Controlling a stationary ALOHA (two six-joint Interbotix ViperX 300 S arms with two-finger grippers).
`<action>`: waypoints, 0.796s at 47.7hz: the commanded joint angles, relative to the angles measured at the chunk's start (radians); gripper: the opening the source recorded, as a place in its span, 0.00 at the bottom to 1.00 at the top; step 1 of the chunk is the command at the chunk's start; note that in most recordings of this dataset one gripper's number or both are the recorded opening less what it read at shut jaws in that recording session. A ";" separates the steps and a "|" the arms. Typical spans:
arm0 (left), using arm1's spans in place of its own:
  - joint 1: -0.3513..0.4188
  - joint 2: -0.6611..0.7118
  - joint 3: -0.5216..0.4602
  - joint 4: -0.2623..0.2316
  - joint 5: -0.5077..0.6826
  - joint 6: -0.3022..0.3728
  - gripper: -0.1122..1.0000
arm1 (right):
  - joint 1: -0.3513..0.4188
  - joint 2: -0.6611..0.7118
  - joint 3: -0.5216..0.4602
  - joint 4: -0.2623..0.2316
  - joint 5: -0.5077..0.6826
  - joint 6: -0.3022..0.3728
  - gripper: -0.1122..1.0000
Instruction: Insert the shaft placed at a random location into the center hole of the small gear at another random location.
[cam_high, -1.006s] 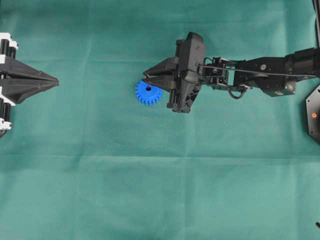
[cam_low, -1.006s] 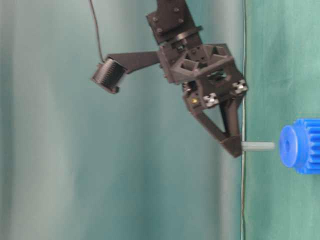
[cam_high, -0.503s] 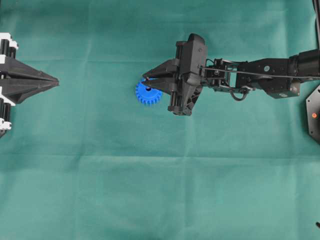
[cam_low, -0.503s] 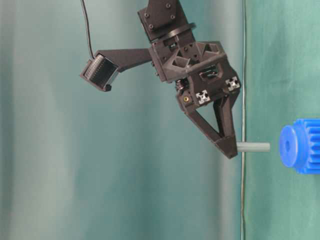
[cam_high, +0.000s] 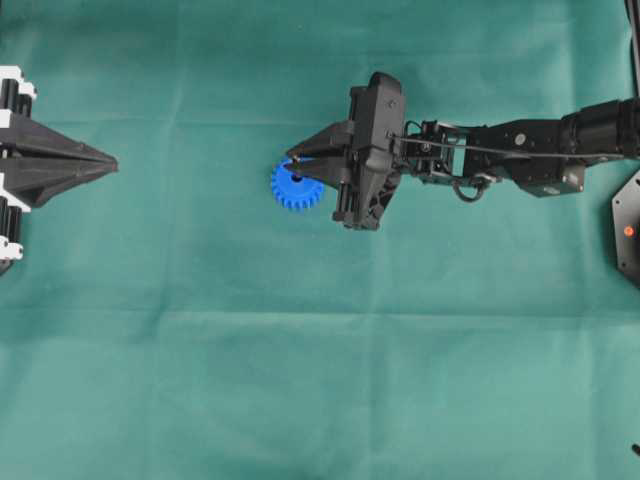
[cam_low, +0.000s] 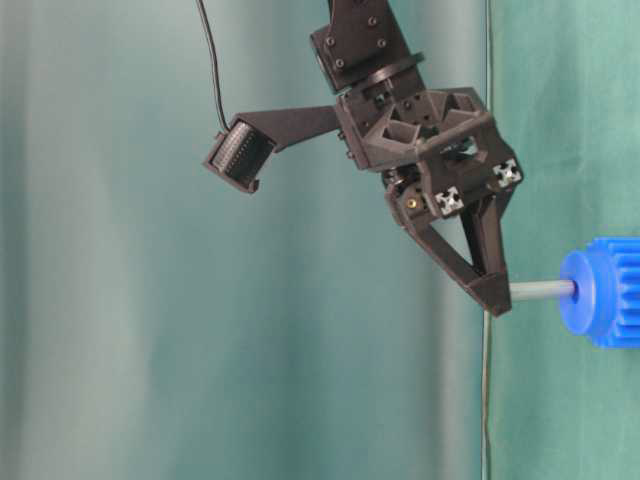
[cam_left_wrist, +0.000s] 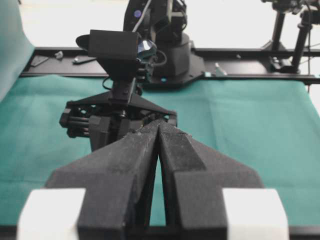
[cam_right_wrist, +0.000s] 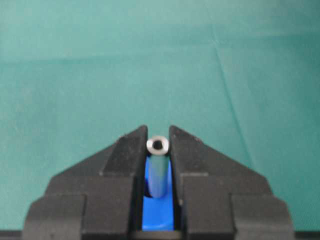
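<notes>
From above, the right hand (cam_high: 292, 163) is hanging over the small gear (cam_high: 296, 187) on the green worktop (cam_high: 300, 350). The left hand (cam_high: 110, 160) is waiting far off, closed and empty.

From the side, the shaft (cam_low: 542, 290) is touching the center hole (just starting to go in, I think).

The right wrist view is showing the hand pinching the shaft (cam_right_wrist: 158, 170) above the blue gear (cam_right_wrist: 157, 217). Next, it needs a straight, gentle push.

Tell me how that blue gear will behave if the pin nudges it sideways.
The small gear lies flat on the cloth, so it probably slides or bunches the fabric rather than tipping. It looks like moulded plastic, likely light and stiff. With the shaft held by the right gripper at its hub, a side push may drag it along.
</notes>
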 joint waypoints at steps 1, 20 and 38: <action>0.002 0.009 -0.014 0.003 -0.005 -0.002 0.10 | -0.002 -0.011 -0.017 0.002 -0.011 -0.009 0.22; 0.002 0.009 -0.012 0.003 -0.005 -0.002 0.10 | 0.002 -0.081 -0.012 -0.003 -0.008 -0.011 0.22; 0.002 0.009 -0.012 0.003 -0.005 -0.002 0.10 | 0.008 -0.075 -0.011 -0.002 -0.011 -0.005 0.22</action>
